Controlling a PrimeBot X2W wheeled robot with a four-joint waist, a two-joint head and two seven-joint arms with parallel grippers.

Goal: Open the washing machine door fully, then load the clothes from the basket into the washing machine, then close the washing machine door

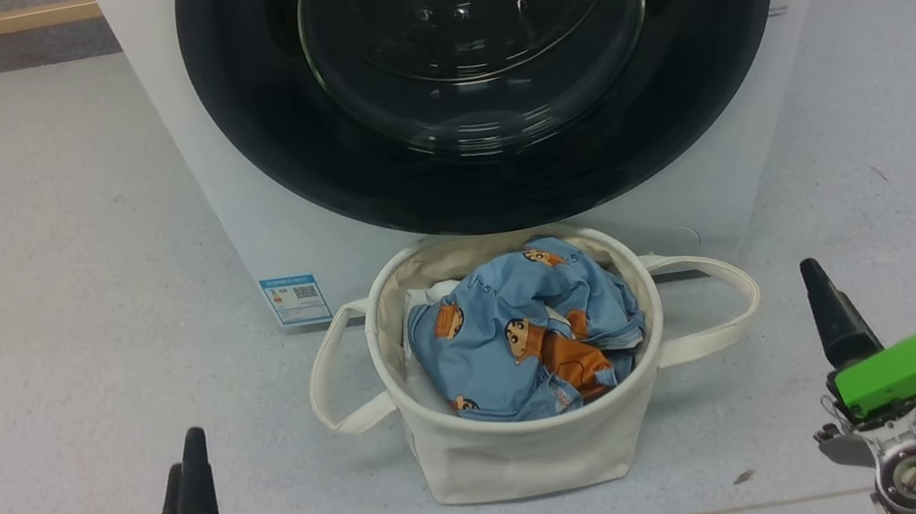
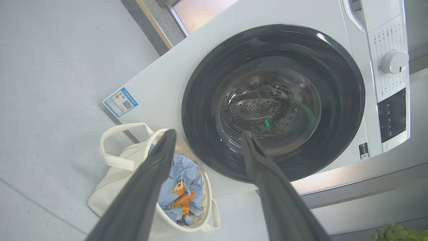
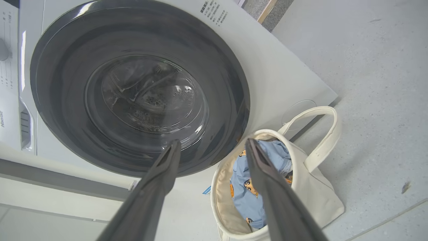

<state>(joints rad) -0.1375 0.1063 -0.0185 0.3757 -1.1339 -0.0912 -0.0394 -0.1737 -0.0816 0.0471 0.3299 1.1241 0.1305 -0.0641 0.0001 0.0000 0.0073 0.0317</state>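
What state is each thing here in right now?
washing machine door: shut.
basket: upright on the floor, holding the clothes.
clothes: crumpled inside the basket.
left fingers: apart, empty.
right fingers: apart, empty.

Brand word "Hisense", printed sideways on the front panel of the washing machine. Blue sticker near the machine's base: QR code visible, print too small to read. Block of dark print beside the washing machine door: illegible. Markings around the dial and small dark label: illegible
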